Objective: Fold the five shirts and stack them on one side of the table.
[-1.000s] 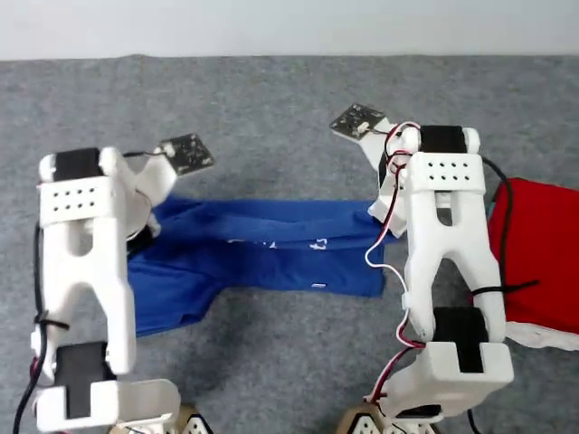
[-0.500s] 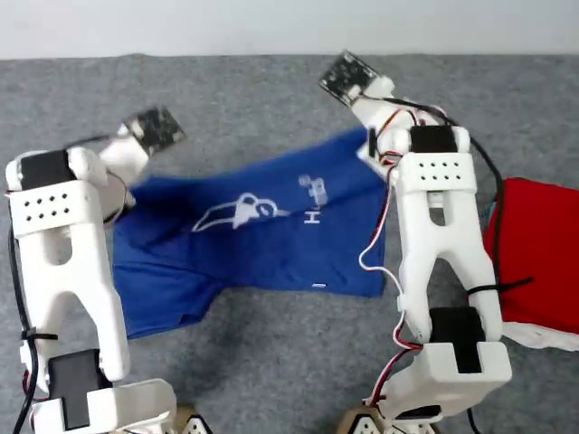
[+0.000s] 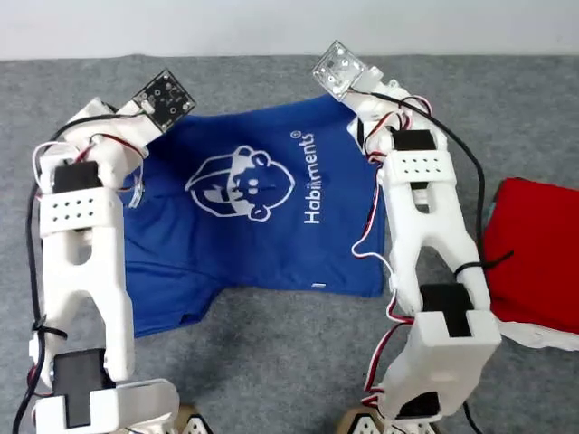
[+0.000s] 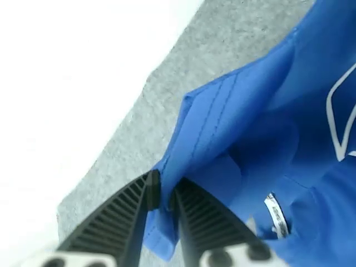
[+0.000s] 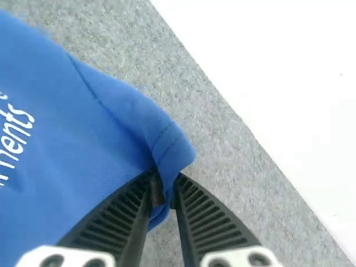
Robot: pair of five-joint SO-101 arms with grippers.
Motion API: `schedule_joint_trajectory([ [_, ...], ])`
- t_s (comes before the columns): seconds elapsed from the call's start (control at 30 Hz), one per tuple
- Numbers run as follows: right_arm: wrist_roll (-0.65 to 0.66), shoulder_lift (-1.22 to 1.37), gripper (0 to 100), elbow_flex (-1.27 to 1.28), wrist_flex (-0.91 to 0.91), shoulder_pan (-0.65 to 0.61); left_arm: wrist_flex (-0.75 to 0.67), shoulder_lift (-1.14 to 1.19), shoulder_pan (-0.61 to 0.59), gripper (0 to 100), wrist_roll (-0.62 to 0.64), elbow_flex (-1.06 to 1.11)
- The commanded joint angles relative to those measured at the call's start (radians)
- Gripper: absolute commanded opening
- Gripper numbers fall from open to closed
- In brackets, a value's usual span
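Two far corners of the blue shirt [image 3: 244, 217], print-up on the grey surface [image 3: 271, 362], are pinched by the left gripper [image 4: 161, 192] and right gripper [image 5: 163, 189], with what seems a folded red shirt [image 3: 534, 253] lying to the right.

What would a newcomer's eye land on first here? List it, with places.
The bright blue fabric shirt with a white printed chest design dominates, spread across the middle of the grey felt table. The left gripper and right gripper each pinch its far edge, one at each side. A red fabric pile lies on the table beside the right arm.
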Motion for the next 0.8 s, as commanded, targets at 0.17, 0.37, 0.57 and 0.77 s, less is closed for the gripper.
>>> schedule_joint_trajectory([
  [0.17, 0.008, -0.016, 1.0, -0.044, -0.025, 0.010, -0.201, -0.035, 0.006, 1, 0.011, 0.073],
  [0.37, 0.009, -0.028, 1.0, -0.043, 0.102, 0.005, -0.229, -0.048, 0.017, 1, 0.011, 0.159],
  [0.57, 0.009, -0.104, 1.0, -0.038, 0.371, -0.028, 0.086, -0.048, 0.018, 1, 0.006, 0.094],
  [0.77, 0.009, -0.133, 1.0, -0.038, 0.562, -0.039, 0.410, -0.048, 0.023, 1, -0.075, 0.028],
])
